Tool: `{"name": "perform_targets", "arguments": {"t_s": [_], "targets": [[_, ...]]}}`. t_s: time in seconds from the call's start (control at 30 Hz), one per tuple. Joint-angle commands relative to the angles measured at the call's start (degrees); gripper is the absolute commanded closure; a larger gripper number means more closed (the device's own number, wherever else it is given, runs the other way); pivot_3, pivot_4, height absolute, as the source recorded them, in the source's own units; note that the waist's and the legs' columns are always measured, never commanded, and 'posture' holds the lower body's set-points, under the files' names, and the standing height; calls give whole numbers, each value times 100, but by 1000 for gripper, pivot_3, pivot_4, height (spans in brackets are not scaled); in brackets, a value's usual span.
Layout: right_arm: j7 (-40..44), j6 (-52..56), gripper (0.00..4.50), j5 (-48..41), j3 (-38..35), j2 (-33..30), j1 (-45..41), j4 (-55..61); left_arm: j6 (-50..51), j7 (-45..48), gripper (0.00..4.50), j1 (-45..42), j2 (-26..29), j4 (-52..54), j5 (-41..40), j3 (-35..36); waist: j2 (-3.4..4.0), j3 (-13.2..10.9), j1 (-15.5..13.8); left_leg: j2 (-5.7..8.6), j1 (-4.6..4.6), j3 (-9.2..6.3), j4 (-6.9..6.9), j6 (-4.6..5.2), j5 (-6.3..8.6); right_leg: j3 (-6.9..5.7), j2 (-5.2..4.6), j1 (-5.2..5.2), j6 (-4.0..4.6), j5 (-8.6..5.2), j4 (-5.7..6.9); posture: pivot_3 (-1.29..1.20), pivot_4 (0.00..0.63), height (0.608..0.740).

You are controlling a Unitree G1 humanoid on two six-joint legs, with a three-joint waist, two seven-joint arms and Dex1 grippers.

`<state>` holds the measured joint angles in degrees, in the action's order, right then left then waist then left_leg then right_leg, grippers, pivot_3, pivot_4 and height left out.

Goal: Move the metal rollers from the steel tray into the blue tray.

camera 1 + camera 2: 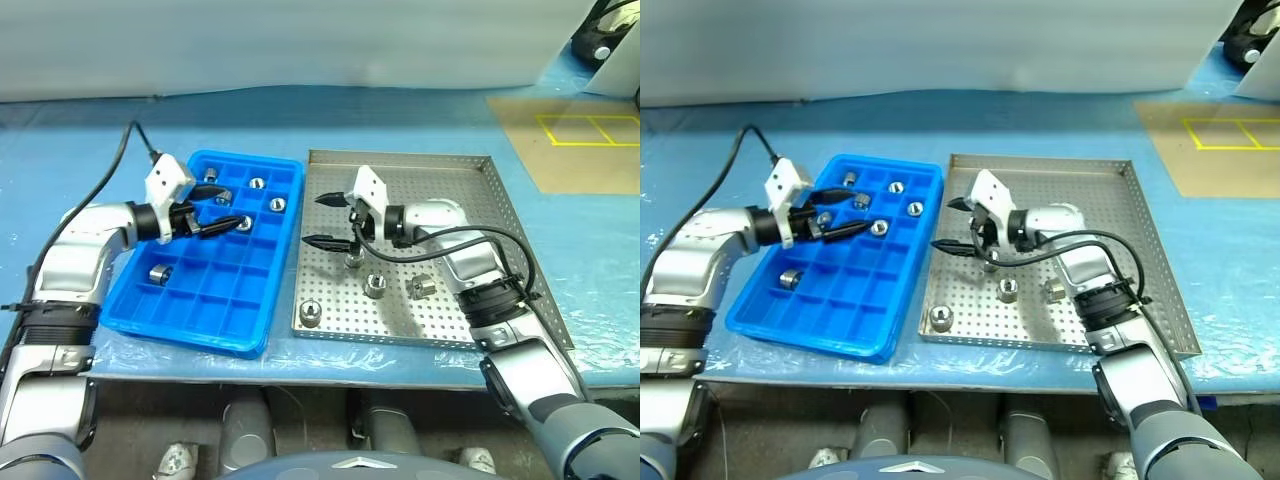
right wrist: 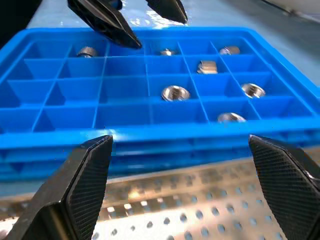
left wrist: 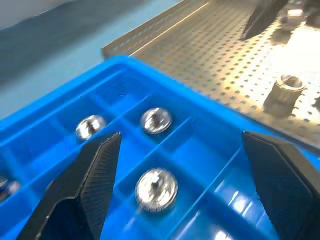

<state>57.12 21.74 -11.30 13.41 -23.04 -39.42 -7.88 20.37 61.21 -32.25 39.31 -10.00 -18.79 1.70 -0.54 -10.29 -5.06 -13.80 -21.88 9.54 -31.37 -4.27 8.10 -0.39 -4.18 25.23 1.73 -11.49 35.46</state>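
The blue tray [image 1: 215,300] lies on the left with several metal rollers [image 1: 277,204] in its compartments. To its right, the steel tray [image 1: 470,190] holds a few more rollers [image 1: 375,285] on its perforated floor. My left gripper [image 1: 232,208] hovers open over the blue tray's far half, with nothing between its fingers [image 3: 85,180]. A roller [image 3: 156,187] sits in a compartment right below it. My right gripper [image 1: 312,220] is open and empty above the steel tray's left edge, pointing toward the blue tray. Its fingers [image 2: 80,190] are just short of the blue tray's side wall.
Both trays rest on a blue plastic-covered table [image 1: 420,120]. A brown board with yellow markings [image 1: 580,140] lies at the far right. A black cable [image 1: 115,165] runs from the left wrist. The near table edge is just below the trays.
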Motion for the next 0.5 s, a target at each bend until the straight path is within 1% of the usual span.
{"name": "perform_targets", "arguments": {"t_s": [0.03, 0.17, 0.37, 0.5], "targets": [[-148, 122, 0, -102, -213, -67, 67, 479, -160, 198, 425, -317, -214, -24, 25, -265, 0, 0, 36, 0, -1, 0, 0, -1, -1, 0, 0, 0, 0, 0, 0, -93, 150, 740], [-333, 339, 0, -134, -350, -173, 266, 821, -499, 401, 425, -780, -766, -291, 136, -688, -1, 0, 72, 2, -6, 0, -10, 0, -1, 0, -1, -2, 0, 1, 2, -150, 150, 740], [-601, 626, 0, -168, -571, -383, 583, 1273, -1268, 764, 425, -1527, -1499, -1674, 656, -1282, -1, 0, 134, 5, -3, 0, -26, 3, 1, 11, 0, -7, -2, 2, 6, -234, 150, 740], [-764, 834, 0, -216, -692, -475, 781, 1604, -1704, 1016, 425, -1787, -1897, -2333, 941, -1568, -1, 0, 213, 6, -3, 2, -30, 8, 3, 17, 1, -7, -4, 3, 6, -276, 150, 740]]}}
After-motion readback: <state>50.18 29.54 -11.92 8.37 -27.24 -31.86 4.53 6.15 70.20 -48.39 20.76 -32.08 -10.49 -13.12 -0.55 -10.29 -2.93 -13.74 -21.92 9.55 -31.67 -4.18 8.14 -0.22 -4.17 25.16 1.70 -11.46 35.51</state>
